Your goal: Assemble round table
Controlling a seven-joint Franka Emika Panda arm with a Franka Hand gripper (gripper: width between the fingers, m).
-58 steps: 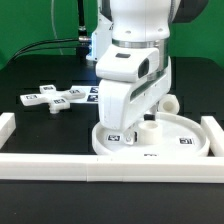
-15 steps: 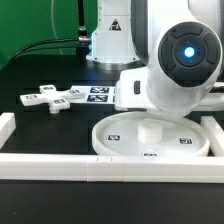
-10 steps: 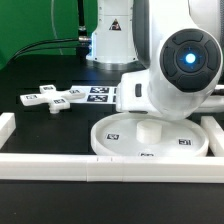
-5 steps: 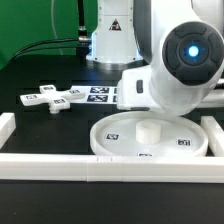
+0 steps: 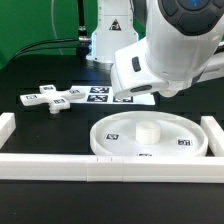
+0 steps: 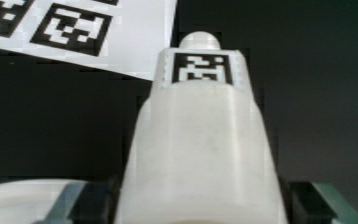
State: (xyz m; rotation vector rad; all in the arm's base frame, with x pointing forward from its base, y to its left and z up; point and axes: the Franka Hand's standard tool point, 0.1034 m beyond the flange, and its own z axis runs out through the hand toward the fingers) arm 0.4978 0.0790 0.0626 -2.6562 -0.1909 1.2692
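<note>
The large rimmed round disc (image 5: 115, 135) lies flat at the front of the table, with a short round stub (image 5: 148, 131) at its centre. The cross-shaped base (image 5: 55, 98) lies at the exterior view's left. In the wrist view my gripper (image 6: 202, 205) is shut on the white cylinder leg (image 6: 201, 130). The leg carries a square tag and reaches away from the camera, with a dark finger (image 6: 318, 200) on each side of it. In the exterior view the arm's wrist body (image 5: 160, 60) hangs behind the disc and hides the fingers and the leg.
The marker board (image 5: 100, 93) lies behind the disc, and its tags also show in the wrist view (image 6: 69, 28). Long white border bars (image 5: 60, 166) run along the front and both sides. The robot's base (image 5: 112, 35) stands at the back.
The arm has risen and swung up off the disc. The whole disc with its centre stub now shows, where the wrist body covered its back part before.
</note>
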